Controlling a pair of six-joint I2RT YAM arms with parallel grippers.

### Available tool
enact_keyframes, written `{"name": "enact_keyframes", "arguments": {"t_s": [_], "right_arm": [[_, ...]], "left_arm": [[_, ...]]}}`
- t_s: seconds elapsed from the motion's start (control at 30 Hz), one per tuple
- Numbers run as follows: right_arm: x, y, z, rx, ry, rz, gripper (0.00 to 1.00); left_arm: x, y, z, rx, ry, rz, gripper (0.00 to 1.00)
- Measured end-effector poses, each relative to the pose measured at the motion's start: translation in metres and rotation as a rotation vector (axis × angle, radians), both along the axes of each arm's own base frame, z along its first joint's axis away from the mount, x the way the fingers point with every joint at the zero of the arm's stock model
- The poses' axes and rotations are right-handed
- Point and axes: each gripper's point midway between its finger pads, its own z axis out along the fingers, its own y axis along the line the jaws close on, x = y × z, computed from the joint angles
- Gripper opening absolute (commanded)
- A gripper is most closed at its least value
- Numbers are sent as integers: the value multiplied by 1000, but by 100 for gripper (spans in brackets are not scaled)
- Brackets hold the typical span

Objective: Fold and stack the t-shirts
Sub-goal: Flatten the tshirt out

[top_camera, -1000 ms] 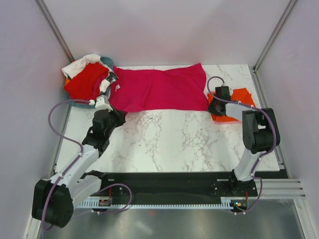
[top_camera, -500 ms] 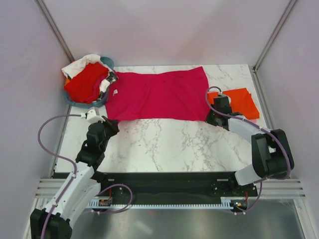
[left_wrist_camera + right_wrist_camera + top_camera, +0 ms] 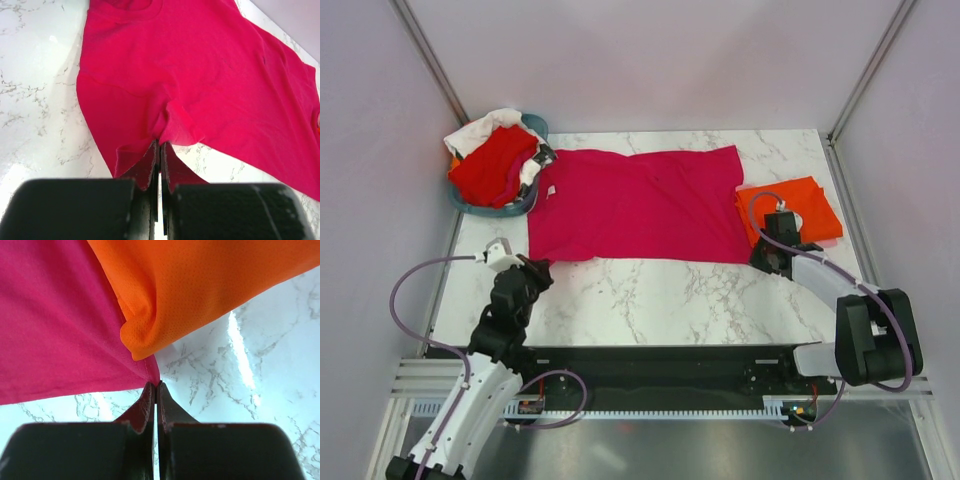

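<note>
Spread flat on the marble table [image 3: 670, 300]: the magenta t-shirt [image 3: 640, 205], collar end to the left, hem end to the right, mostly smooth with a few shallow creases.

Pinched at the magenta t-shirt's near left corner by the left gripper [image 3: 532, 262]. Jaws pressed together, a fold of magenta cloth caught between them. From the left wrist, same grip at the left gripper [image 3: 160, 147]: cloth gathered into a small pucker right at the tips, then fanning out flat beyond, with the collar at the far left of that view.

Pinched at the magenta t-shirt's near right corner by the right gripper [image 3: 760, 262]. Jaws likewise closed tight, only the very tip of the corner held. From the right wrist, at the right gripper [image 3: 154, 386], magenta cloth drawn to a point between the tips.

Just right of the magenta t-shirt: the orange t-shirt [image 3: 805, 205], folded into a rough rectangle. In the right wrist view, its rounded folded edge [image 3: 150, 335] lapping over the magenta cloth close above the held corner.

At the magenta t-shirt's far left corner, touching the collar end: the teal basket [image 3: 535, 125]. Heaped inside, the red t-shirt [image 3: 490, 165] on top and towards the magenta one, the white t-shirt [image 3: 480, 128] behind it, spilling over the rim on the side away from the magenta t-shirt.
</note>
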Motion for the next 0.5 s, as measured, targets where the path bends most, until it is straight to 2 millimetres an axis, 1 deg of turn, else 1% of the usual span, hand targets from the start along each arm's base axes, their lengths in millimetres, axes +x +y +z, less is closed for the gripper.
{"name": "enact_keyframes", "arguments": {"t_s": [0.17,0.27,0.37,0.43,0.5], "right_arm": [[2,-10,7,-20,-25,-33,0],[2,-11,7,-21,-24,-35,0],[0,-8,6,-14,-21,-20,0],[-5,-3,3,-1,-13,3,0],[-9,6,0,8,-2,35,0]], "left_arm": [[-4,1,-2,-3,-3,0,2],[-7,0,-6,-1,11,-8,2],[-12,-3,-9,-6,27,-33,2],[-16,-6,-9,-15,25,-54,2],[-19,-8,-1,-30,-10,-64,2]]}}
